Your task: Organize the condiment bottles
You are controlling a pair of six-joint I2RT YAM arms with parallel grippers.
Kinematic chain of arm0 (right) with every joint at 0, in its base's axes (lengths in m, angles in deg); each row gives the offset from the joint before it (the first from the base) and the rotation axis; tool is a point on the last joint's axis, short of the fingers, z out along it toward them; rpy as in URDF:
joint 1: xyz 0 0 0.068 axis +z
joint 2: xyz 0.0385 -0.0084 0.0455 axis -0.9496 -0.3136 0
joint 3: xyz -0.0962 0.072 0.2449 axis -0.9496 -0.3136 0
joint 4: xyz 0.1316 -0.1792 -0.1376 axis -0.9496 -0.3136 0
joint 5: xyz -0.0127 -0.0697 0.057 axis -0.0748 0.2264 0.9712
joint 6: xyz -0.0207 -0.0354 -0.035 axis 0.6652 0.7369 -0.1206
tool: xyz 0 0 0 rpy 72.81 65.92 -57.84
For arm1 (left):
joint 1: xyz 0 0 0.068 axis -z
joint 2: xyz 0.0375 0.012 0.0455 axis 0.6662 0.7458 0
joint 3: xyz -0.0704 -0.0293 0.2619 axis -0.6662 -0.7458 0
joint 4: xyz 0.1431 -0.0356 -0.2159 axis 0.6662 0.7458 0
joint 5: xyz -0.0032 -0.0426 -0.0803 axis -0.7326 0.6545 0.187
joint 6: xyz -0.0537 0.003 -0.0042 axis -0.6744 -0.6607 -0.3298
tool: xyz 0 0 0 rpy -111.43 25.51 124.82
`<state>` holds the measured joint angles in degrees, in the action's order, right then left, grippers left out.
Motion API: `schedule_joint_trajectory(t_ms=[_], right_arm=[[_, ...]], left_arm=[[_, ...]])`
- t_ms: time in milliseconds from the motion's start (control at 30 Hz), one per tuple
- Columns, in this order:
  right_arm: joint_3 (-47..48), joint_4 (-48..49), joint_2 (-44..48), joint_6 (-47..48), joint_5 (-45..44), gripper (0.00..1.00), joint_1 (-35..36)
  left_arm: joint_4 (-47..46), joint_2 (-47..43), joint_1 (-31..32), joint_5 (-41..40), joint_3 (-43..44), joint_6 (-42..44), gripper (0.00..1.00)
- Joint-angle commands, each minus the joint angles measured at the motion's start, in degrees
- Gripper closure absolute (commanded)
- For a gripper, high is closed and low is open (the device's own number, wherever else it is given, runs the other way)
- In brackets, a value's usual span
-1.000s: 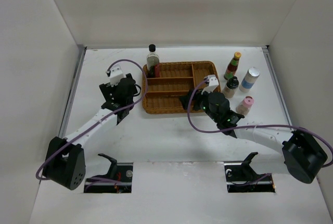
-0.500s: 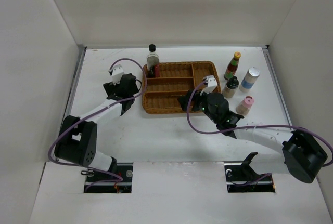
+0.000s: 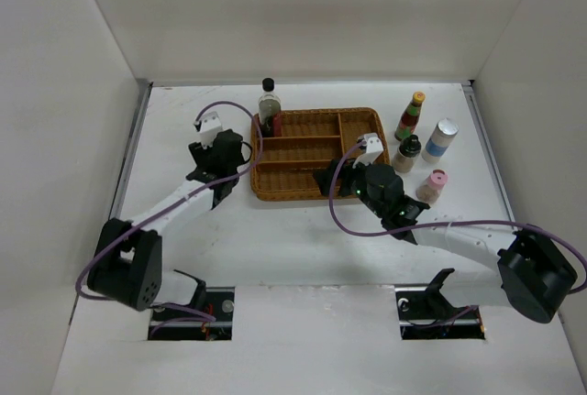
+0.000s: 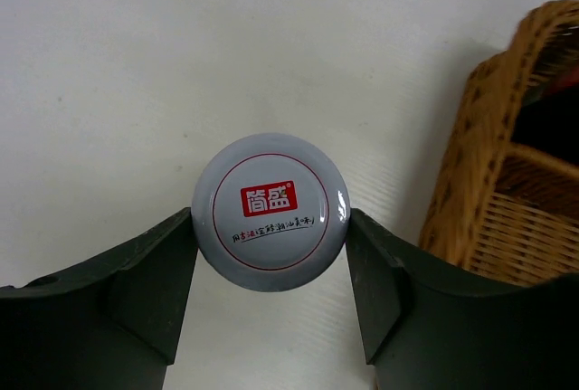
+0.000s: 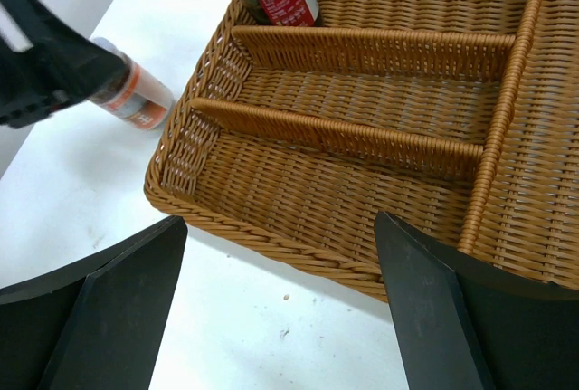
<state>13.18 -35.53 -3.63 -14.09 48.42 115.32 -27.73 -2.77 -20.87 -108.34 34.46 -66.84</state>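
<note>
As the overhead view runs from its bottom edge upward, the right gripper (image 5: 280, 223) comes first. It hangs near the middle of the frame over the near right part of the brown wicker divided tray (image 3: 284, 196). Its jaws are spread wide with nothing between them, and its wrist view shows woven compartments below.

Left of the tray, at centre left of the overhead frame, is the left gripper (image 4: 270, 238). Its two dark fingers (image 4: 145, 290) press against opposite sides of the lid of the short white-lidded jar (image 4: 271, 214). The jar carries a red label and sits on the white table (image 3: 275, 239) just beside the tray's left rim.

Four bottles stand on the table to the right of the tray, apart from one another. The pink-capped shaker (image 3: 432, 185) is lowest in the frame. Above it come the small black-capped bottle (image 3: 407, 154), near the tray's right rim, and the silver-capped blue-labelled bottle (image 3: 443, 140). The yellow-capped red sauce bottle (image 3: 410, 117) is highest.

At upper centre, the tall clear black-capped bottle (image 3: 269, 102) stands upright in the tray's far left compartment.
</note>
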Motion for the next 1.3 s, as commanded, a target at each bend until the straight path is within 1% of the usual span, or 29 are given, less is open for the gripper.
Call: schedule_joint_trajectory(t_ms=[0,133,300,533,633,900,1033,1167,1267], right_arm=[[1.84,2.25,0.71,0.56,-0.31,0.09,0.48],[1.58,2.25,1.59,0.56,-0.49,0.09,0.48],[1.40,2.25,2.03,0.56,-0.66,0.09,0.48],[1.23,2.25,2.03,0.56,-0.49,0.09,0.48],[1.23,2.34,1.85,0.56,-0.40,0.09,0.48],[1.23,2.34,2.03,0.56,-0.31,0.09,0.48],[1.05,2.34,2.20,0.56,-0.31,0.09,0.48],[0.96,2.34,2.46,0.56,-0.31,0.09,0.31],[0.79,2.34,2.64,0.56,-0.31,0.09,0.22]], left_arm=[[-5.44,-9.55,4.35,-3.96,2.18,1.72,0.64],[-5.96,-11.06,10.50,-5.29,4.20,3.40,0.64],[-7.71,-5.10,14.64,-4.59,9.03,4.01,0.64],[-12.37,3.96,16.23,-2.74,16.23,7.00,0.64],[-12.91,7.39,16.23,-1.77,19.14,8.23,0.64],[-13.35,14.25,15.79,-0.89,19.76,8.67,0.63],[-14.75,16.89,15.79,-1.33,18.44,8.50,0.58],[-15.45,17.86,16.05,-2.12,17.65,8.23,0.49],[-15.54,18.12,16.49,-3.26,17.30,8.06,0.38]])
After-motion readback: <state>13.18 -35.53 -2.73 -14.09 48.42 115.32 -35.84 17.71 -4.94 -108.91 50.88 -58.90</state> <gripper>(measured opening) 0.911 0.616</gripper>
